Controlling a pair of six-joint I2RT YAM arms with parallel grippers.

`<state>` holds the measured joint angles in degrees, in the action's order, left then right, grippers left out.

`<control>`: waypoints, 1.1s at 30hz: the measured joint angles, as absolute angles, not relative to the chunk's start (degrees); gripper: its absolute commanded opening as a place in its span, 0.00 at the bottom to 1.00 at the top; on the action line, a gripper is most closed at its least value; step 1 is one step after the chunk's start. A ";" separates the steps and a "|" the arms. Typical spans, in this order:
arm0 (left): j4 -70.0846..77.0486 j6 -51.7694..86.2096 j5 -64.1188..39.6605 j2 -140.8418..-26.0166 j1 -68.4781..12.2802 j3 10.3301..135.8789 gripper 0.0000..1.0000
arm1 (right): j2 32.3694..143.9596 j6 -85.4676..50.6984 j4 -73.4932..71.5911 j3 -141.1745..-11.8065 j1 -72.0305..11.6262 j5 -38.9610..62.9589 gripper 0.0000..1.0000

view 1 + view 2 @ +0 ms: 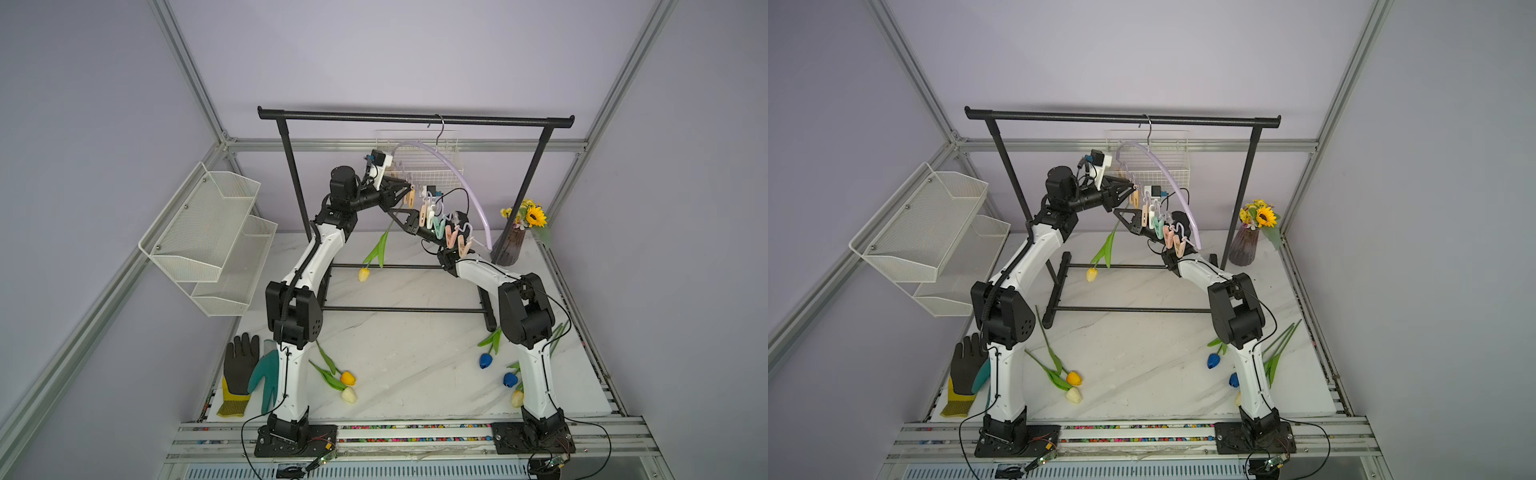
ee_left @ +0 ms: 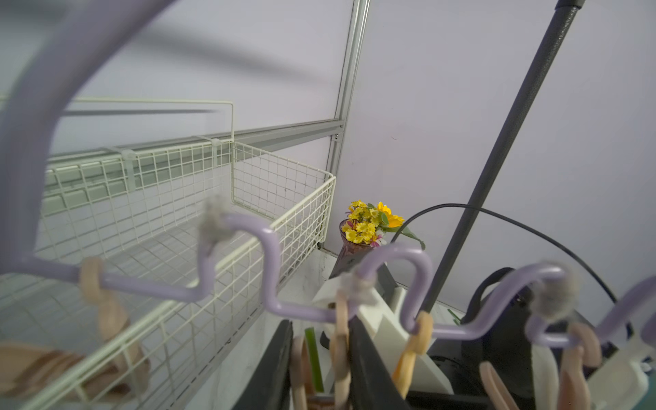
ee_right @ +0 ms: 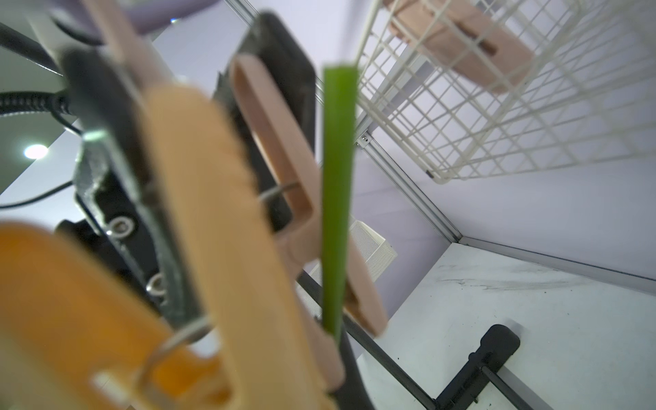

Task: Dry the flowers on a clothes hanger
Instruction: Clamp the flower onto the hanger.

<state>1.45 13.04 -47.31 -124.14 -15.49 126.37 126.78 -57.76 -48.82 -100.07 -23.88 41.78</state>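
The lilac clothes hanger [image 1: 457,166] hangs by its hook from the black rack, with a row of pastel clothespins along its wavy lower bar [image 2: 269,255]. My left gripper [image 1: 409,195] has its jaws on either side of a peach clothespin [image 2: 341,340]. My right gripper [image 1: 392,214] is shut on the green stem [image 3: 335,177] of a yellow tulip [image 1: 363,274]. It holds the stem's top end at that clothespin [image 3: 280,142], and the head hangs down. More of the flowers lie on the table: orange [image 1: 347,378], cream [image 1: 349,395], and two blue [image 1: 485,360].
The black garment rack [image 1: 415,118] spans the back, its base bars on the marble table [image 1: 395,353]. A white wire basket [image 2: 284,198] is just behind the hanger. White mesh baskets [image 1: 208,232] hang at the left. A sunflower vase [image 1: 509,249] stands back right; gloves [image 1: 241,365] lie front left.
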 measured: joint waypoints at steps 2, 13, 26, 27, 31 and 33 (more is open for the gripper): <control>1.37 12.95 -47.29 -123.96 -15.49 126.06 0.46 | 126.78 -57.76 -48.86 -100.09 -23.88 41.80 0.00; 0.49 12.84 -46.39 -121.75 -15.49 125.69 0.72 | 126.78 -56.45 -48.49 -100.12 -23.68 41.82 0.08; -0.47 12.23 -43.99 -113.14 -15.40 119.50 0.77 | 126.17 -52.14 -46.04 -93.47 -22.83 40.77 0.39; -0.60 12.12 -43.59 -112.60 -15.40 119.09 0.78 | 125.86 -51.83 -45.67 -92.66 -22.74 40.66 0.41; -1.72 11.14 -41.95 -109.62 -15.40 116.55 0.78 | 123.94 -50.24 -44.93 -89.32 -22.52 40.07 0.50; -2.28 10.66 -41.15 -107.74 -15.40 114.76 0.79 | 122.43 -49.08 -44.51 -87.50 -22.52 39.66 0.53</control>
<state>-2.28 10.66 -41.15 -107.74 -15.40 114.76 122.43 -49.08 -44.51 -87.50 -22.52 39.66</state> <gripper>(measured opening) 0.784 0.508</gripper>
